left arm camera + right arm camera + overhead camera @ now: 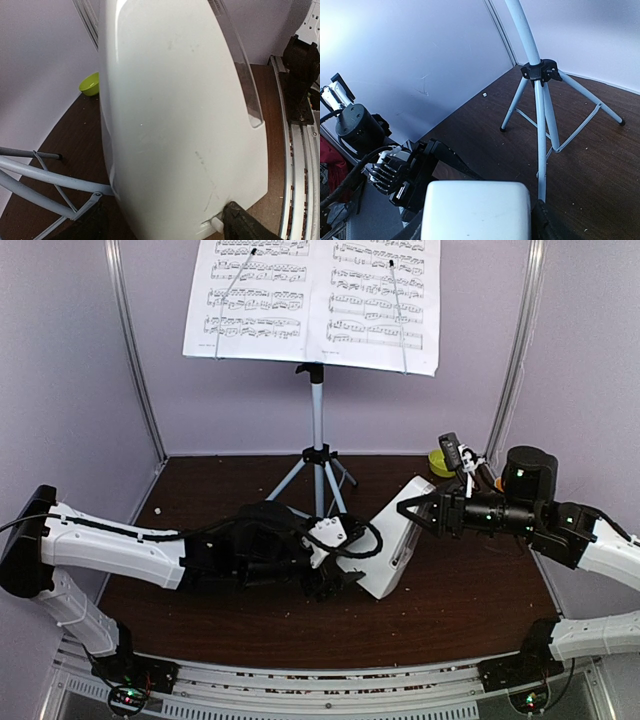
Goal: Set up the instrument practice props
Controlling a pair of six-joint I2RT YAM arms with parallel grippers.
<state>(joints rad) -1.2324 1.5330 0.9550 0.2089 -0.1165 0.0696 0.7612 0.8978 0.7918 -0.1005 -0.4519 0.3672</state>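
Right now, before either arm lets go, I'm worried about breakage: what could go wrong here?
The metronome sits tilted between the left gripper and right gripper; its smooth white shell could slip if either loosens. It is also close to the music stand legs, so a swing might knock the stand and shake off the sheet-music pages.

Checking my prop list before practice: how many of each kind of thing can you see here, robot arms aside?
music stand: 1
sheet-music pages: 2
metronome: 1
yellow-green bowl: 1
Total: 5
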